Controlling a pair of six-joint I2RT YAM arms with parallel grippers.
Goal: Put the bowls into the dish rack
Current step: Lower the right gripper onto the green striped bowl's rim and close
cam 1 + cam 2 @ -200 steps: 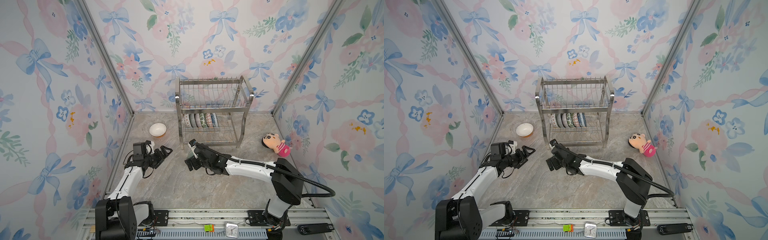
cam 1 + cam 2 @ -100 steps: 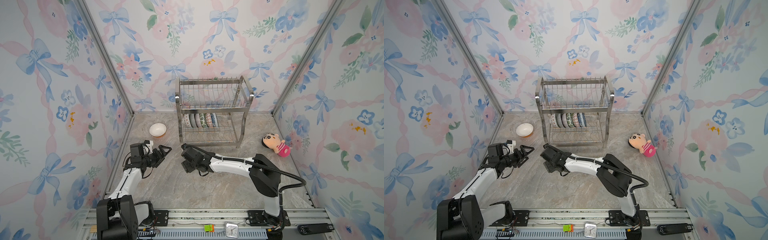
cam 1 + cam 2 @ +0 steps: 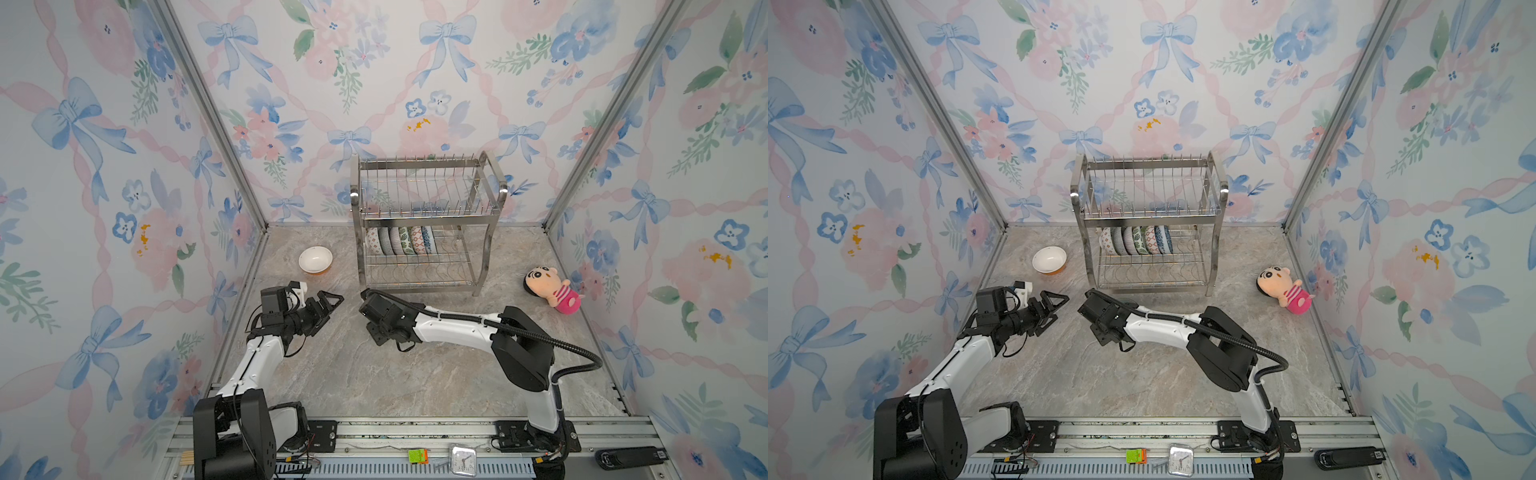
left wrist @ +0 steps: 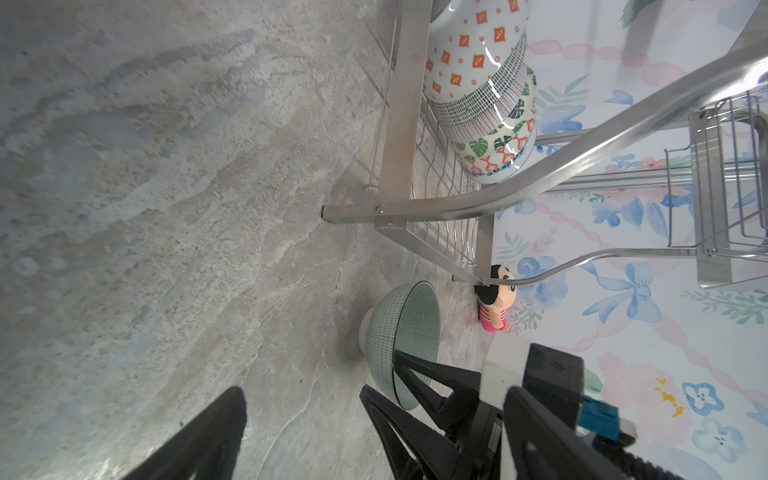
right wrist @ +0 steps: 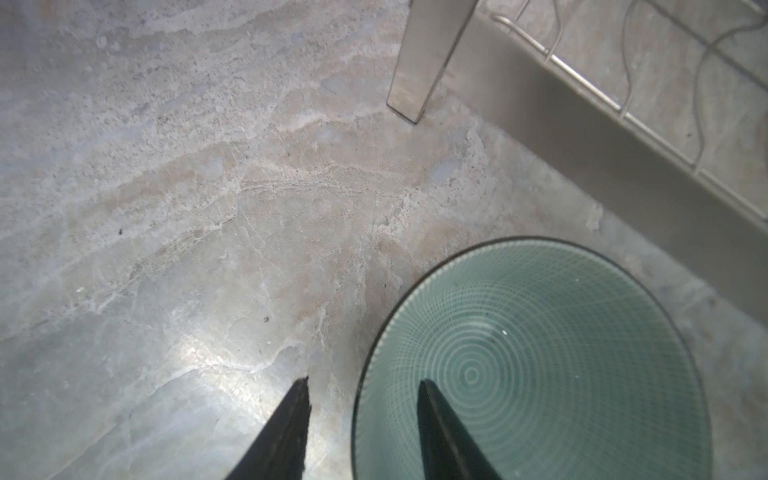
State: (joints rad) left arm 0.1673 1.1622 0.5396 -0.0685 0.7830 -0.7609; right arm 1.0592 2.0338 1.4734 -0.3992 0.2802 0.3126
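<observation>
A pale green bowl [image 5: 540,353] stands upright on the marble floor by the front left leg of the dish rack [image 3: 419,195]. My right gripper [image 5: 365,381] points down over its near rim, one finger inside and one outside. Floor shows between the outer finger and the rim, so the jaws are open. In both top views the right wrist [image 3: 384,318] hides this bowl. Several patterned bowls [image 3: 399,240] stand on edge in the rack's lower tier. An orange-and-white bowl [image 3: 316,259] sits left of the rack. My left gripper [image 3: 328,302] hovers open and empty between it and the right wrist.
A pink plush doll [image 3: 550,286] lies by the right wall. The rack's square front leg [image 5: 428,54] and lower rail stand close behind the green bowl. Flowered walls close in three sides. The left wrist view shows the green bowl [image 4: 399,328] with the right gripper's fingers at it.
My right arm has come down by the rack's front left corner, and its jaws have narrowed around the green bowl's rim. The left arm has barely shifted and stays open.
</observation>
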